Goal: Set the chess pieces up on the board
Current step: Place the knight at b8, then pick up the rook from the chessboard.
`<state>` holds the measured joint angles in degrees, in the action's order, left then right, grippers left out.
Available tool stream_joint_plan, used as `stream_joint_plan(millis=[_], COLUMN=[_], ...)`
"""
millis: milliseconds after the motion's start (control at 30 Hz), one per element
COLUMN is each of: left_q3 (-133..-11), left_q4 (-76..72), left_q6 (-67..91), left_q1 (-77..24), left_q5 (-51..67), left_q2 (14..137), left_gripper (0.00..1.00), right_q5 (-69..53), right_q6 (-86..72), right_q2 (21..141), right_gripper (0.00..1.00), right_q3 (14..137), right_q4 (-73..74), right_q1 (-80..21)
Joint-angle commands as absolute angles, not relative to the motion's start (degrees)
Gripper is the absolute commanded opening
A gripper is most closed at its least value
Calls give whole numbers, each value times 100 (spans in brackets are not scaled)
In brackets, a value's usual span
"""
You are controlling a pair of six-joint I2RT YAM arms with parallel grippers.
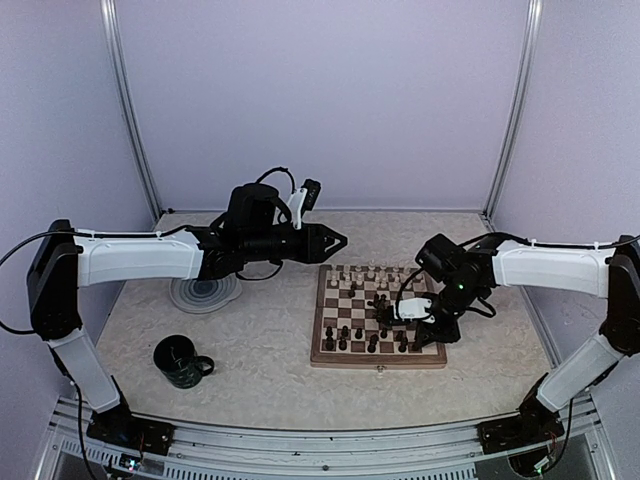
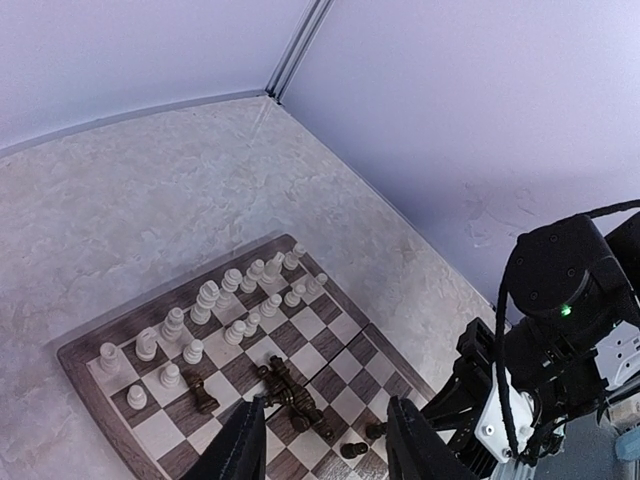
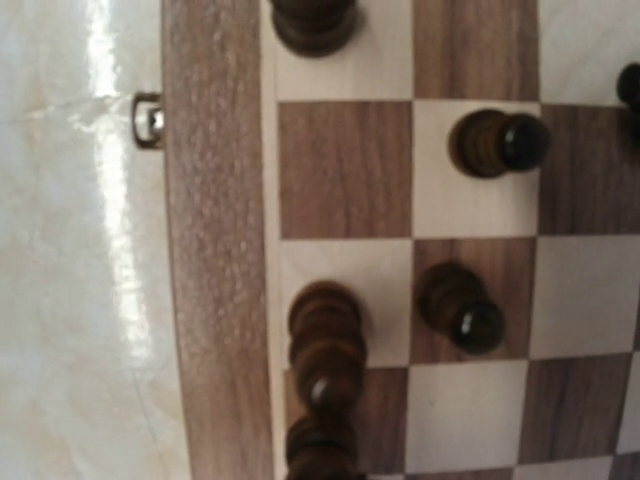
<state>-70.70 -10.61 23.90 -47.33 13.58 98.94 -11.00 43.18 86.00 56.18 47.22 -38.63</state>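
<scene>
chess pieces (image 2: 208, 295) on the board (image 1: 378, 362): cream on the far rows, dark near side, some dark lying mid-board. likely light, rigid, smooth, tippy, so pinch the stem under the head. left gripper (image 2: 325, 408) part open, empty. right gripper (image 1: 383, 308) closed over the board, cannot tell if holding.

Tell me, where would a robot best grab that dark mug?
Grip the mug by its rim, from straight above. It stands upright, mouth open, so one finger can slip inside and one outside, probably opposite the handle, which points toward the board.
</scene>
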Motion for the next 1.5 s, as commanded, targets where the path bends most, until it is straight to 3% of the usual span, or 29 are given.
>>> stream_joint_plan(millis=[0, 600, 833, 1067, 1467], left_q3=[-7022, -7033, -7507, -8543, -10201], left_q4=[-1055, -985, 355, 1901, 2848], left_q6=[2329, 2331, 1848, 1519, 1709], left_q1=[-4720, -4720, -4997, -5308, -5436], left_q5=[1472, 1585, 863, 111, -580], left_q2=[9920, 10002, 10223, 11054, 12605], left_gripper=[42, 43, 43, 38, 37], right_q5=[-1070, -1234, -1415, -2343, -2543], right_q6=[4253, 4227, 4331, 4005, 3544], right_q2=[8746, 8561, 7849, 7666, 7512], right_gripper=[7, 32, 34, 35, 35], right_q3=[5662, 5740, 5914, 6023, 5569], right_q4=[4608, 4661, 4911, 4287, 3327], right_q1=[-3952, -4000, -3796, -2862, -2373])
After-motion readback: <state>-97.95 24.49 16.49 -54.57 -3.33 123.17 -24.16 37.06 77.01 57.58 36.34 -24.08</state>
